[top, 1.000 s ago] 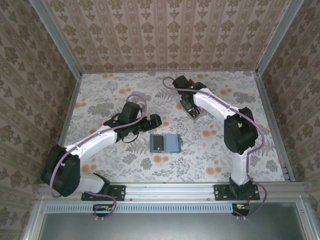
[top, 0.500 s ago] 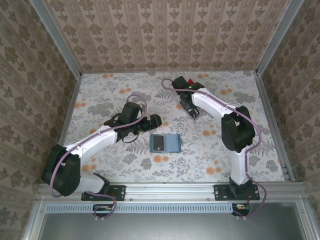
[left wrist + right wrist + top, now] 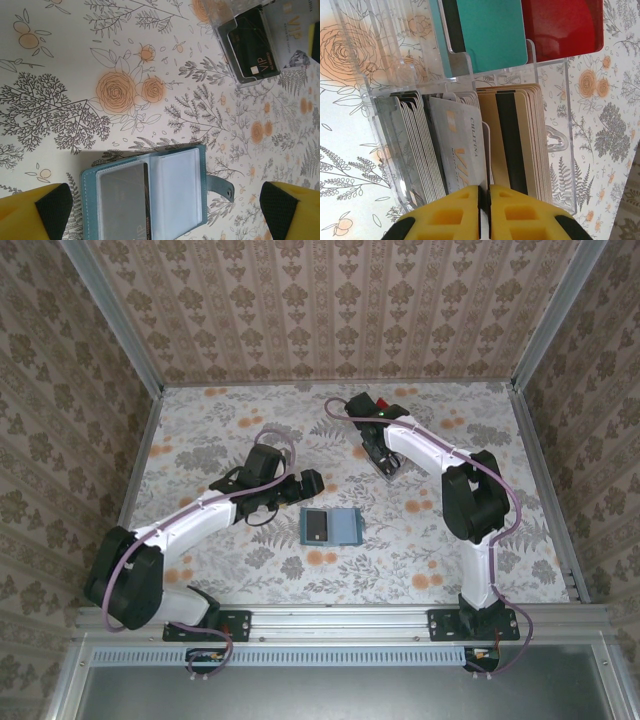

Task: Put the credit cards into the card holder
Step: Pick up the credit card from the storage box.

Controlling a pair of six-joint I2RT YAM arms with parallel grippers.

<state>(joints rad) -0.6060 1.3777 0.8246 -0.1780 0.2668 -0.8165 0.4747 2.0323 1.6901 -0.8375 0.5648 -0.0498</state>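
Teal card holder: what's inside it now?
The open teal card holder holds one grey card in its left sleeve; right sleeve looks empty. Anything behind the card is covered.

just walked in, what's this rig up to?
It is loading credit cards into a card holder. The holder lies open on the table with one dark grey card already in its left pocket. The left tool hovers open above it. The right tool is at the clear tray of cards, nearly shut over the stack. I can't tell whether it pinches one.
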